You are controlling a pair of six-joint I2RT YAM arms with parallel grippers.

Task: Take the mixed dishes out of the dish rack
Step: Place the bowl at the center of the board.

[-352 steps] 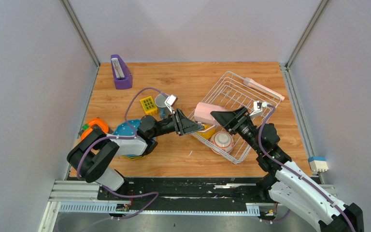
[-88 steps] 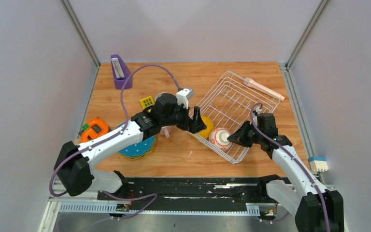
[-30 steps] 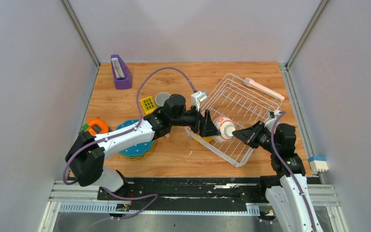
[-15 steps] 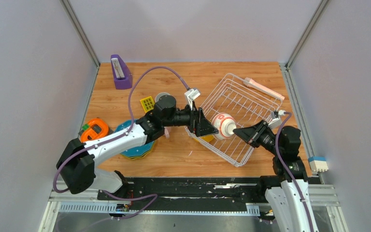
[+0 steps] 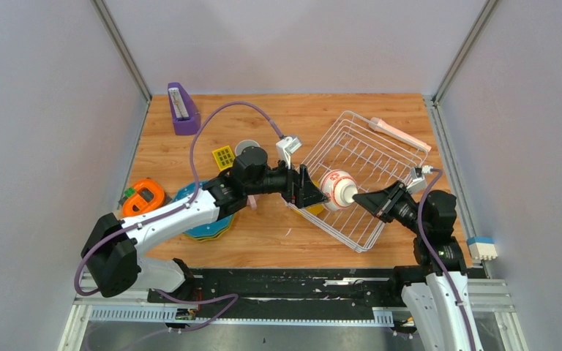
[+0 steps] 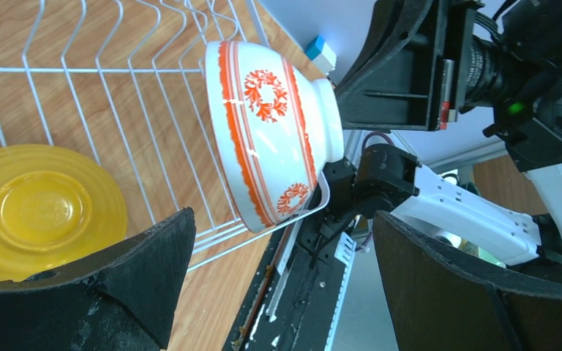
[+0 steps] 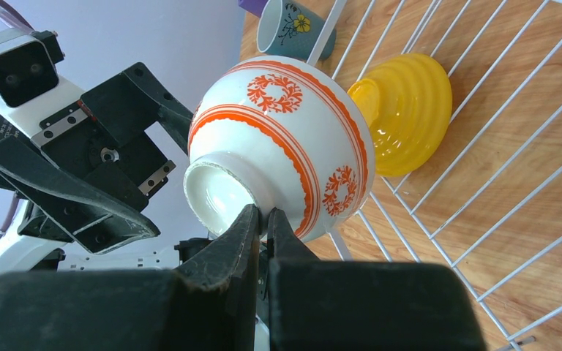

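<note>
Here, in the top view, the cup [image 5: 336,189] hangs on its side over the 8 o'clock part of the dish rack [image 5: 369,142], between my two arms. The right gripper [image 5: 357,199], at the cup's 4 o'clock, is clenched on it. The left gripper [image 5: 309,194], at its 9 o'clock, stands spread and empty. Bare table [image 5: 278,230] lies at the rack's 7 o'clock, and grey walls close in at 3, 9 and 12.

Left wrist view: the cup shows side-on between my spread fingers [image 6: 139,278], neither of which touches it. The yellow bowl [image 6: 40,212] rests in the rack at 8 o'clock. I cannot tell whether the cup's rim brushes the rack's wire edge.

Right wrist view: the jaws pinch only the thin foot ring at the cup's base. I judge the cup glazed, rigid, slick and breakable, and rather heavy for so small a purchase. A hold across the rim wall looks safer. A blue mug [image 7: 296,29] stands beyond the rack at 12 o'clock.
</note>
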